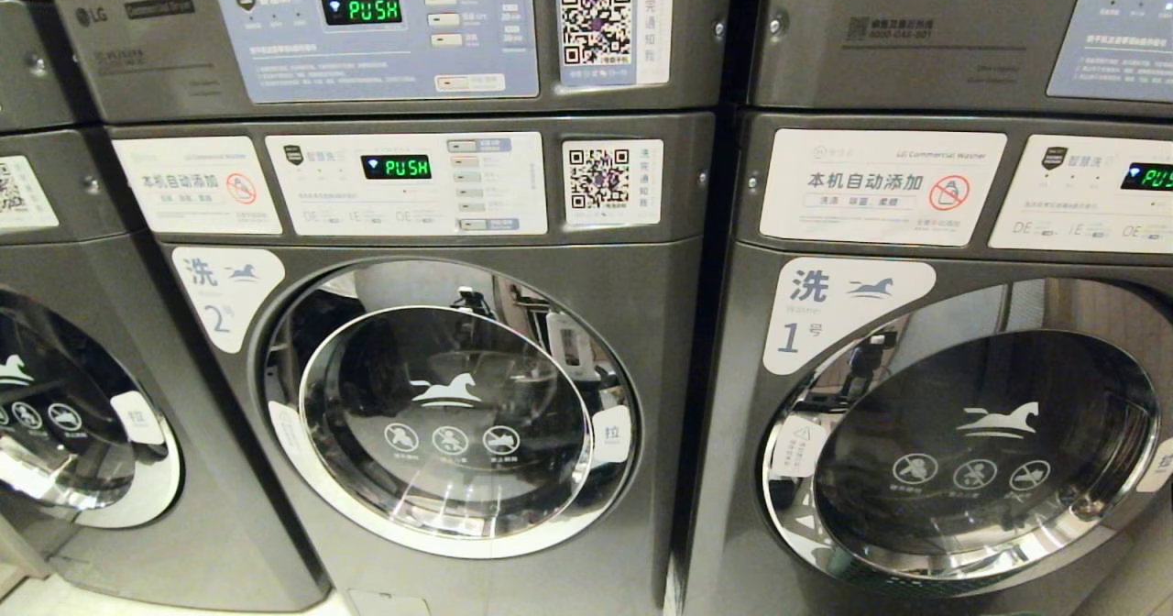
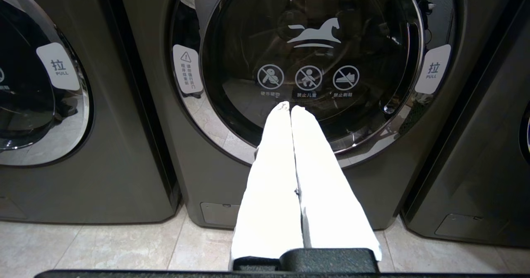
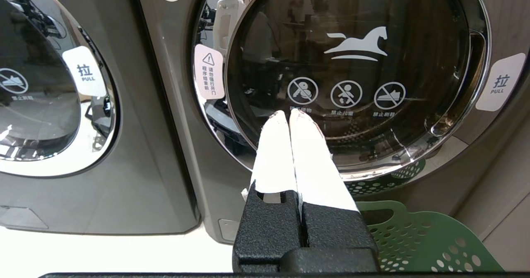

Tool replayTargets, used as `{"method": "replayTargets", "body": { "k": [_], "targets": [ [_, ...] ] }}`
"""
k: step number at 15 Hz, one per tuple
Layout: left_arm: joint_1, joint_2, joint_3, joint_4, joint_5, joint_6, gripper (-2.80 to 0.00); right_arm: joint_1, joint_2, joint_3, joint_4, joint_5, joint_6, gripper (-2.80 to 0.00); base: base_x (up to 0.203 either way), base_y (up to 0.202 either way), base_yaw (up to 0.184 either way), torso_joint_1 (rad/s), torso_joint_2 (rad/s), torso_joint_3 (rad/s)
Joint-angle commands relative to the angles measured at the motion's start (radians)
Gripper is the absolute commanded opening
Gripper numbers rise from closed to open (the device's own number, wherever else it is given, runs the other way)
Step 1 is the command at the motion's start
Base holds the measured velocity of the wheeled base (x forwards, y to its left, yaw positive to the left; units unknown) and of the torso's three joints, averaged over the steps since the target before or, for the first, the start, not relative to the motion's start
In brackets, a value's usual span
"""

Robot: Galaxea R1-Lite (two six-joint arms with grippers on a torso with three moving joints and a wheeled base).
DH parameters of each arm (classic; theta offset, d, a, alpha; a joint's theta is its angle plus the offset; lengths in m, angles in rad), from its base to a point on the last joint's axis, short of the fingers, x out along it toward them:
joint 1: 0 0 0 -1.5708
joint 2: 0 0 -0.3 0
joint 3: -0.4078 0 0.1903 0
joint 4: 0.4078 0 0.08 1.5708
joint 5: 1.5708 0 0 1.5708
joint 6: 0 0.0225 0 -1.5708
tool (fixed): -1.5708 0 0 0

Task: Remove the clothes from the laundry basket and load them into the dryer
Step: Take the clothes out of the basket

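A: State of the left gripper [image 2: 290, 106]?
B: Jaws pressed together, empty, facing the closed round door [image 2: 310, 63] of washer 2 [image 1: 440, 396].
A: The right gripper [image 3: 290, 113]?
B: Likewise clenched on nothing, facing the door of washer 1 [image 1: 962, 451].
A: Laundry basket?
B: The green basket [image 3: 414, 236] sits on the floor, just below the right gripper. Clothes not visible.

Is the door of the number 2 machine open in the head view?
No, the number 2 machine's door sits flush in its chrome ring, fully closed, with its display reading PUSH.
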Motion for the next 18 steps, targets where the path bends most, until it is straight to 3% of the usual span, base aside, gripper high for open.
{"method": "replayTargets", "body": {
  "k": [1,18],
  "targets": [
    [0.0,0.0,0.0,0.0,0.001,0.0,-2.8,0.0,0.001,0.0,0.0,0.0,0.0,-2.8,0.0,0.0,0.0,0.0,0.0,0.0],
    [0.0,0.0,0.0,0.0,0.001,0.0,-2.8,0.0,0.001,0.0,-0.002,0.0,-0.001,-2.8,0.0,0.0,0.0,-0.005,0.02,0.024]
  ]
}}
